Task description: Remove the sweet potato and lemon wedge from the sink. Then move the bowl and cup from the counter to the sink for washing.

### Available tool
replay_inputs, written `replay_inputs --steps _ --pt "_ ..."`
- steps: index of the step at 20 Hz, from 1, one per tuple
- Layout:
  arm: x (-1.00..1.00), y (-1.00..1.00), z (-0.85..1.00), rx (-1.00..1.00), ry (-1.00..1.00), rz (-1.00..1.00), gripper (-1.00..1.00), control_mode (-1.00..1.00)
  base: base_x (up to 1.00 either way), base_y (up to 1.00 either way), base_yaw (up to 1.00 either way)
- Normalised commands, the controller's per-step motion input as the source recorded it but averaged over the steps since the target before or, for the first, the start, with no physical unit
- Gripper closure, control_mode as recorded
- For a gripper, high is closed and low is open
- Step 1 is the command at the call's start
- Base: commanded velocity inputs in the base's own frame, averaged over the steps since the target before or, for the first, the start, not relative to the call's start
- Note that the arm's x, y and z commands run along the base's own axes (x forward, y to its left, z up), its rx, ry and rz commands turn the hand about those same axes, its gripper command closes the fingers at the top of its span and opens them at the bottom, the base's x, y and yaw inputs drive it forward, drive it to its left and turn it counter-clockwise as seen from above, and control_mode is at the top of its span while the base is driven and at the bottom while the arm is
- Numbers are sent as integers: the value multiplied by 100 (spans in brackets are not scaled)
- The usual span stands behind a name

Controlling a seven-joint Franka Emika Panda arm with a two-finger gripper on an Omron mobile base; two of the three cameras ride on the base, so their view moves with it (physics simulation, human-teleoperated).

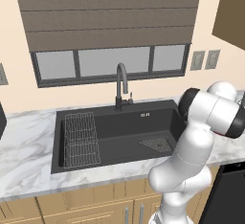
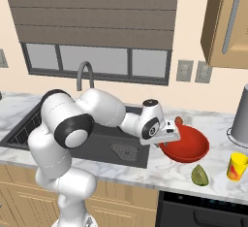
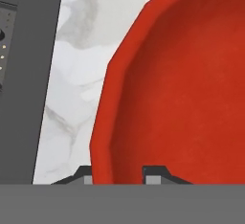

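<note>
Here, marble counter (image 2: 145, 173), dark sink (image 1: 119, 132), window blind (image 1: 107, 12)

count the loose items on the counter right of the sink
4: the bowl nearest the sink, sweet potato behind it, lemon wedge at the front edge, cup far right. Others may be hidden.

You see a glossy red bowl (image 2: 186, 146) on white, grey-veined marble counter (image 2: 160, 172). Beside the bowl lie a yellow-green lemon wedge (image 2: 199, 175) and a yellow cup (image 2: 237, 166) with an orange band. The sink (image 1: 124, 132) is dark grey.
</note>
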Motion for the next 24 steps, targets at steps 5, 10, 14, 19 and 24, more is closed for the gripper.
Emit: replay_inputs --steps 5,10,14,19,24 --pt "-15 0 15 0 0 -2 100 -100 0 0 0" --pt "-16 6 29 -6 -3 0 100 -100 0 0 0" --pt "-8 11 33 -8 -2 0 100 -100 0 0 0" --pt "-11 13 36 -9 -1 0 100 -100 0 0 0" --pt "-16 16 36 -13 -7 1 100 -100 0 0 0"
